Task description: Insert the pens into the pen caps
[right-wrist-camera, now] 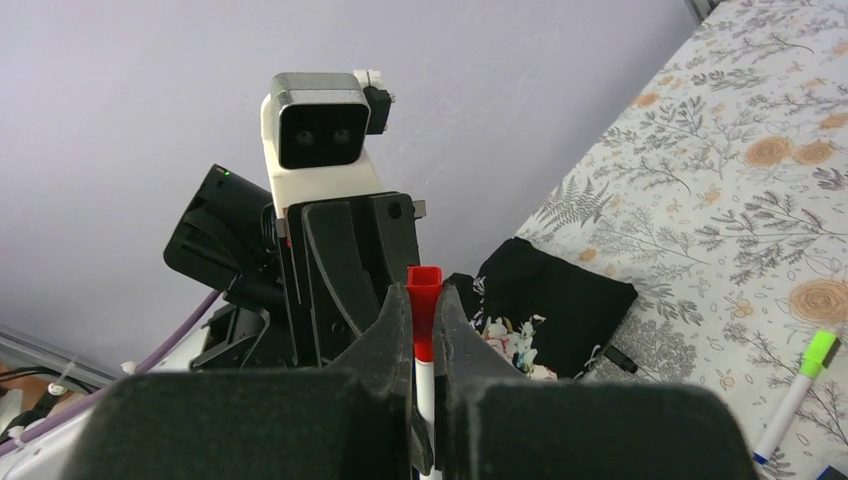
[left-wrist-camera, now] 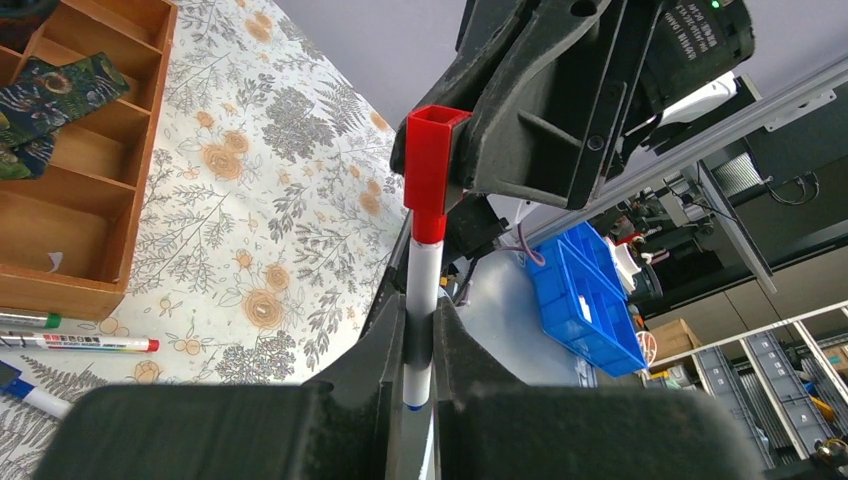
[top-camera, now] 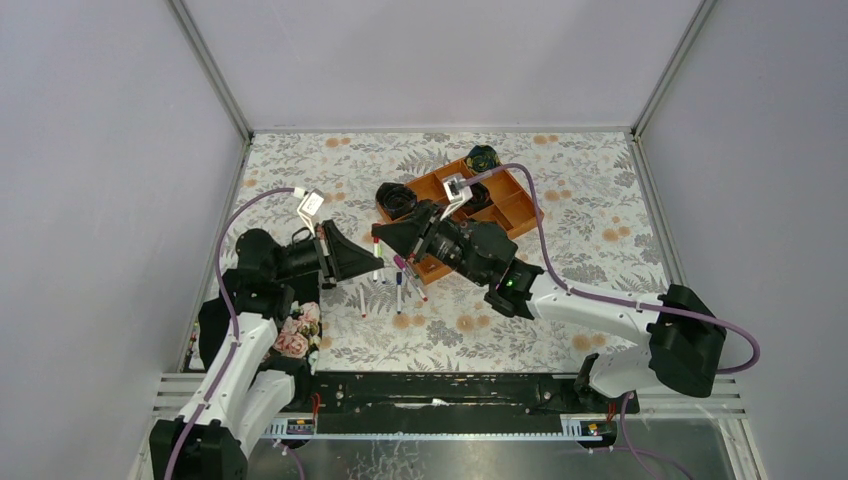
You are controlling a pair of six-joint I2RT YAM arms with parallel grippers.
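Mid-frame, my left tool [left-wrist-camera: 420, 345] clamped on a white pen [left-wrist-camera: 424, 270], my right tool [right-wrist-camera: 424, 315] pinching the red cap [left-wrist-camera: 433, 165] at its tip, I see loose pens [left-wrist-camera: 85, 343] lower left.

Grippers: two, left gripper [left-wrist-camera: 420, 345] and right gripper [right-wrist-camera: 424, 330], tips meeting.

Held pen [left-wrist-camera: 423, 285]: one, pinched between the left fingers.

Red cap [left-wrist-camera: 432, 170]: one, clamped in the right fingers, sitting on that pen's end.

Loose pens: three lying flat, off to the left of the left fingers: green-ended pen [left-wrist-camera: 28, 320], red-ended pen [left-wrist-camera: 95, 343], blue-ended pen [left-wrist-camera: 25, 392]. From overhead, the cluster under both fingertips is too thin to count.

Wooden tray [top-camera: 515, 212]: one, beyond the right fingers.

Dark fabric rolls: two clear, near roll [top-camera: 398, 200] and far roll [top-camera: 483, 157].
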